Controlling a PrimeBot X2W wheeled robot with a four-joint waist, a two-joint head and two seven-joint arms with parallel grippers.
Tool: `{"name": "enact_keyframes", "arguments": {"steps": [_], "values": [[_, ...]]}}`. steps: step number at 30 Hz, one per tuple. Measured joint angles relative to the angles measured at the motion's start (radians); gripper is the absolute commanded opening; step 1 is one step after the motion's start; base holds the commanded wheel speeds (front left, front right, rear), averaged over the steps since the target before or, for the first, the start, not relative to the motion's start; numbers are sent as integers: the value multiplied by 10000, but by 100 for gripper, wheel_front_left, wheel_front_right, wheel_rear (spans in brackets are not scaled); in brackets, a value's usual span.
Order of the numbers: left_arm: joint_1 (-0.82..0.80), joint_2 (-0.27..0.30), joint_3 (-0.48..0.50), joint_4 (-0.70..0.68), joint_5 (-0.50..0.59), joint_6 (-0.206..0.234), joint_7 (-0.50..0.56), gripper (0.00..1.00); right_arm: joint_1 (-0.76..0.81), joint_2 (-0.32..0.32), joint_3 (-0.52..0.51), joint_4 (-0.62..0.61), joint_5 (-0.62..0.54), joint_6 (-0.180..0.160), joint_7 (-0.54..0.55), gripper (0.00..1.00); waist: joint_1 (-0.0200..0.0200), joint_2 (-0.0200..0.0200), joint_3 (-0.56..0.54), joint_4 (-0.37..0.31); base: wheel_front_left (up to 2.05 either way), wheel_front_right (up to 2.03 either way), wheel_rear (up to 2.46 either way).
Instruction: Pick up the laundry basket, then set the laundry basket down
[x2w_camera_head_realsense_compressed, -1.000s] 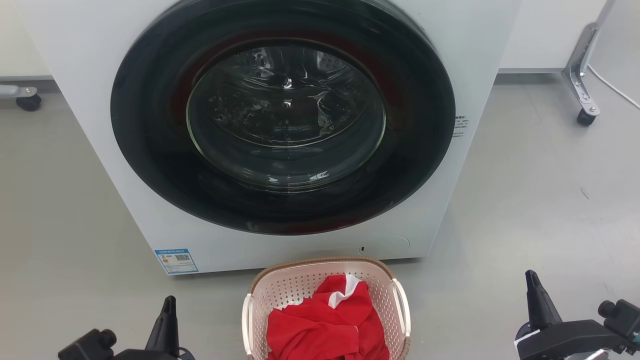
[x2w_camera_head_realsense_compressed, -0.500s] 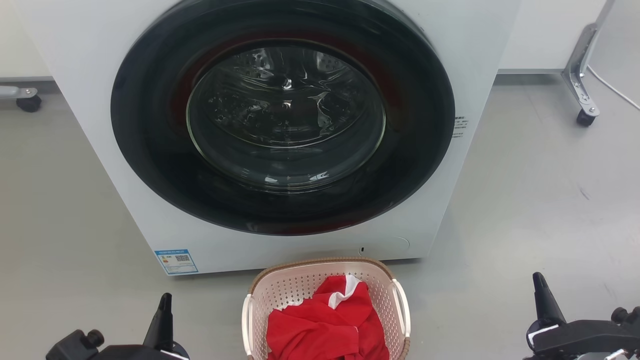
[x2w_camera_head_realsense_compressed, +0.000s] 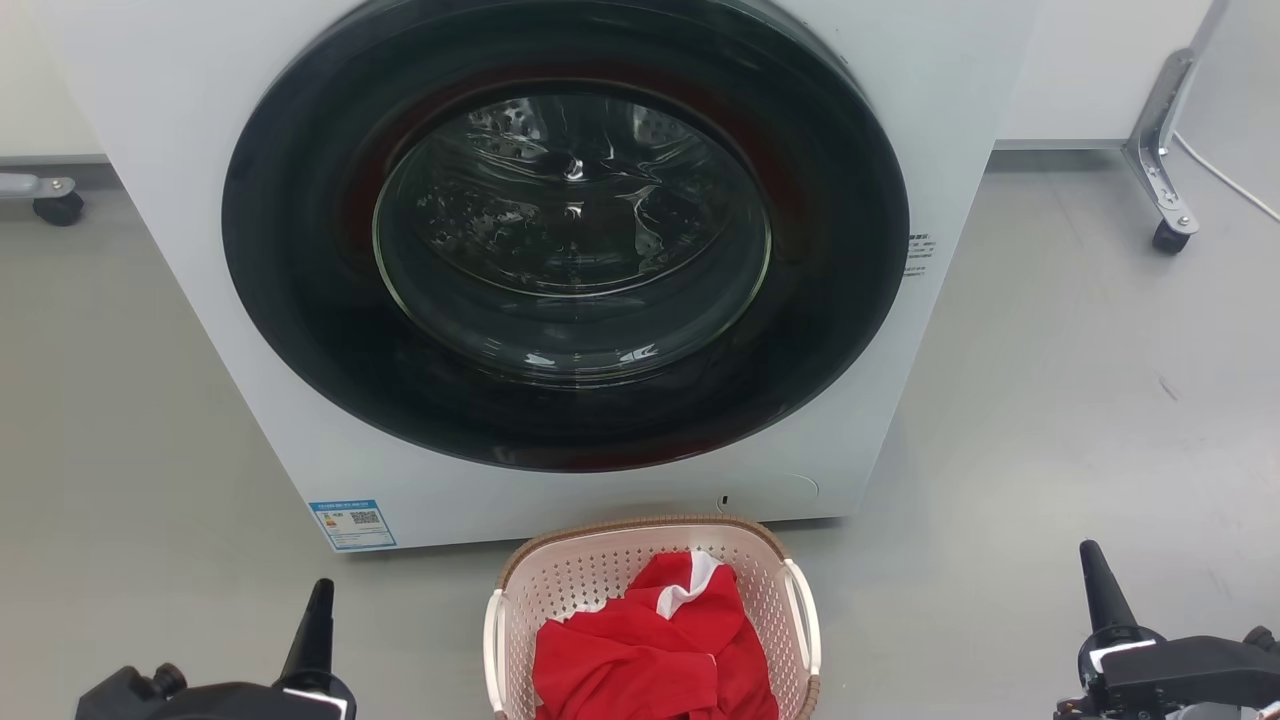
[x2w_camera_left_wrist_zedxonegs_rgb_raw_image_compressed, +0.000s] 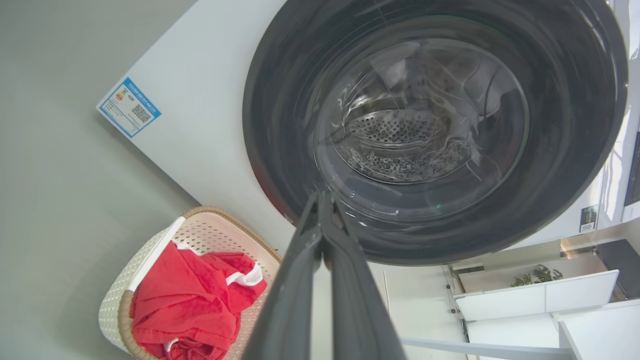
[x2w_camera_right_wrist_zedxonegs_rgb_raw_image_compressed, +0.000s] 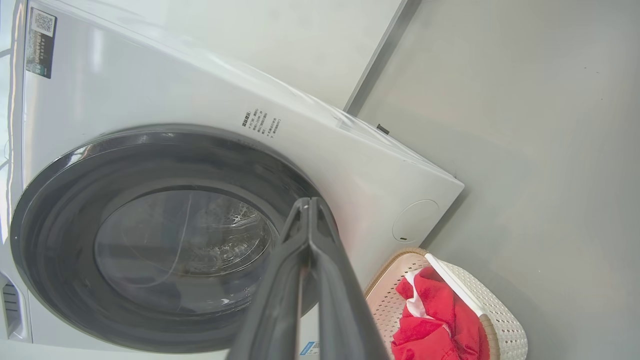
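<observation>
Drifted outward since a second ago, the left pincer (x2w_camera_head_realsense_compressed: 320, 592) and right pincer (x2w_camera_head_realsense_compressed: 1091, 552) hang clenched and empty before the one washing machine's (x2w_camera_head_realsense_compressed: 950, 100) two front corners, while the one laundry basket (x2w_camera_head_realsense_compressed: 640, 523), holding one red garment (x2w_camera_head_realsense_compressed: 650, 650), sits on the floor (x2w_camera_head_realsense_compressed: 1050, 400) just before its base.

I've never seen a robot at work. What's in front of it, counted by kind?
Washing machine: 1
Laundry basket: 1
Heap of red cloth: 1
Grippers: 2 (left gripper, right gripper)
Total: 5
</observation>
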Motion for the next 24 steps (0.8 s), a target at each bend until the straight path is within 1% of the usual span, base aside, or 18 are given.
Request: {"name": "enact_keyframes", "arguments": {"steps": [9,12,13,16,19,24], "values": [[-192,-33,263,127,-1200,-249,244,0,-6,180,-422,84,1135,213,316,0,0,0,-12,-2,0,0,0],[-220,-52,349,186,-1599,-267,336,0,-12,259,-564,123,1496,291,435,0,0,0,-16,-3,0,0,0],[-237,-59,391,215,-1728,-347,378,0,-12,282,-610,132,1632,324,445,0,0,0,-17,-3,0,0,0],[-354,-65,487,270,-2090,-360,447,0,-19,328,-752,174,1967,397,535,0,1,0,-21,-4,0,0,0],[-389,-81,556,299,-2506,-522,545,0,-34,399,-899,215,2376,460,631,0,0,0,-26,-5,0,0,0],[-423,-128,711,374,-3152,-616,673,0,-59,500,-1131,270,2995,614,844,0,0,0,-32,-6,0,0,0]]}}
